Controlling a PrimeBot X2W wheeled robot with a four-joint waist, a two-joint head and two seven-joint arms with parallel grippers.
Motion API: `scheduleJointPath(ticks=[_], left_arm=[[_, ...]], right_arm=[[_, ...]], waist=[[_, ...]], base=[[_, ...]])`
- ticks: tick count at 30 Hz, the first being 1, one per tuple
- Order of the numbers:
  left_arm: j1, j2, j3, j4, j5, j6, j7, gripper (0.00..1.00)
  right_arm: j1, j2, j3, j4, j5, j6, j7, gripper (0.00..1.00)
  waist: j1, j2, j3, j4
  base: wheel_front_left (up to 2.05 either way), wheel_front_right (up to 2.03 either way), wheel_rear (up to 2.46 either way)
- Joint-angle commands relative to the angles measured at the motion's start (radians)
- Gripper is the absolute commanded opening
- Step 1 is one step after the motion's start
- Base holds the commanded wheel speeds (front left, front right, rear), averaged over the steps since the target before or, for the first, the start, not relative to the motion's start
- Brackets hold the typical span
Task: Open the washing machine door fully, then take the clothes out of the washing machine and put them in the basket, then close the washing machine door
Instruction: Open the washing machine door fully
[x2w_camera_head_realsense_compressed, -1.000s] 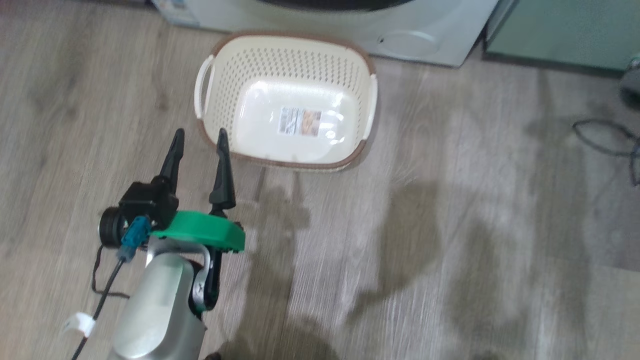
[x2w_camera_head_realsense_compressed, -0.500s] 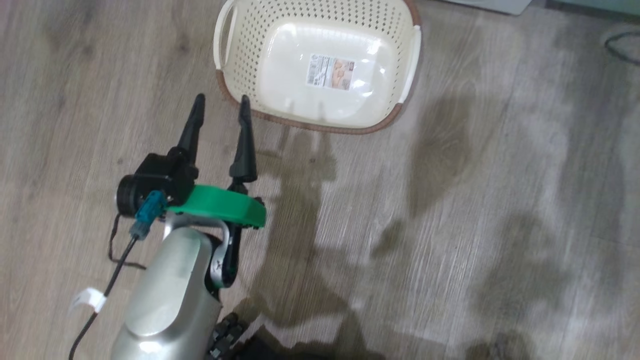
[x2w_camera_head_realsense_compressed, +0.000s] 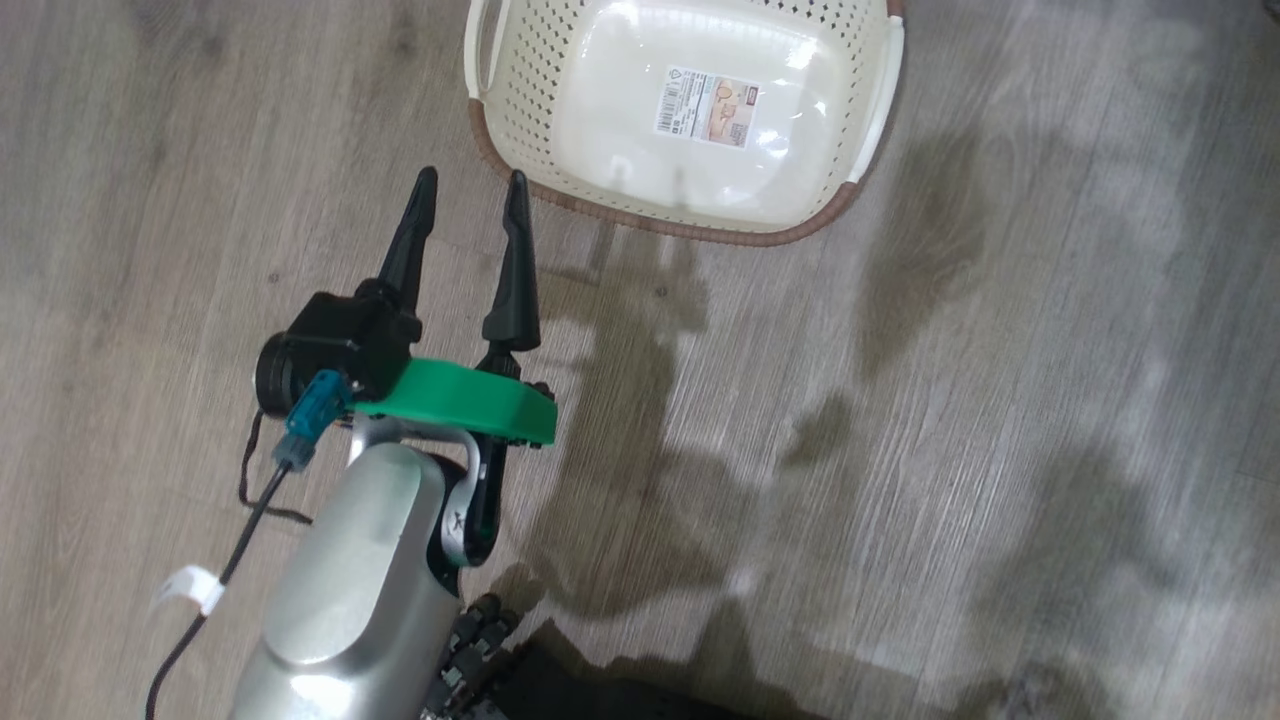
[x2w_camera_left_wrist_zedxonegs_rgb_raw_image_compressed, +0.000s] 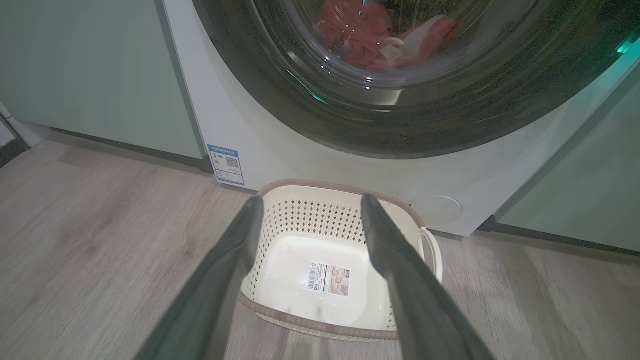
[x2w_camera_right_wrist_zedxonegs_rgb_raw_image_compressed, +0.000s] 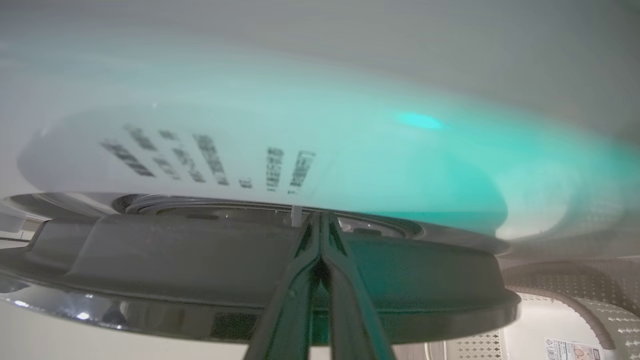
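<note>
Far rim of the basket (x2w_camera_head_realsense_compressed: 530, 110) beyond the edge; lettering (x2w_camera_right_wrist_zedxonegs_rgb_raw_image_compressed: 210, 160) a blur.

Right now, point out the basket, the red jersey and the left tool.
basket (x2w_camera_head_realsense_compressed: 525, 95): head view, on its perforated left wall.
red jersey (x2w_camera_left_wrist_zedxonegs_rgb_raw_image_compressed: 357, 32): left wrist view, on the middle of the red fabric.
left tool (x2w_camera_head_realsense_compressed: 472, 177): head view, midway between its two open fingertips.

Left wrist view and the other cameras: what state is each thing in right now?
washing machine door: looks shut, or nearly
clothes: inside, behind the door
basket: upright, empty
left gripper: open, holding nothing
right gripper: shut, tips by the door's rim
</note>
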Motion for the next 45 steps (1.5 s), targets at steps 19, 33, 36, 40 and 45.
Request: scheduleJointPath(ticks=[19, 33, 36, 40, 45], left_arm=[[0.009, 0.020, 0.081, -0.017, 0.002, -0.008, -0.006, 1.00], [0.086, 0.020, 0.121, 0.016, 0.027, -0.037, -0.006, 1.00], [0.109, 0.020, 0.127, 0.025, 0.039, -0.047, -0.006, 1.00], [0.142, 0.020, 0.138, 0.034, 0.061, -0.066, -0.006, 1.00], [0.174, 0.020, 0.150, 0.040, 0.086, -0.098, -0.006, 1.00]], right_arm=[[0.090, 0.012, 0.074, -0.069, 0.007, 0.000, 0.163, 0.00], [0.362, 0.067, 0.128, -0.120, 0.025, 0.000, 0.234, 0.00], [0.421, 0.089, 0.133, -0.131, 0.033, 0.000, 0.240, 0.00], [0.501, 0.123, 0.141, -0.141, 0.041, 0.000, 0.244, 0.00], [0.586, 0.167, 0.152, -0.148, 0.043, 0.000, 0.246, 0.00]], waist=[[-0.0002, 0.0001, -0.059, 0.002], [-0.0002, 0.0001, -0.234, 0.012], [-0.0002, 0.0001, -0.277, 0.018], [-0.0002, 0.0001, -0.335, 0.028], [-0.0002, 0.0001, -0.393, 0.045]], base=[[0.00, 0.00, 0.00], [0.00, 0.00, 0.00], [0.00, 0.00, 0.00], [0.00, 0.00, 0.00], [0.00, 0.00, 0.00]])
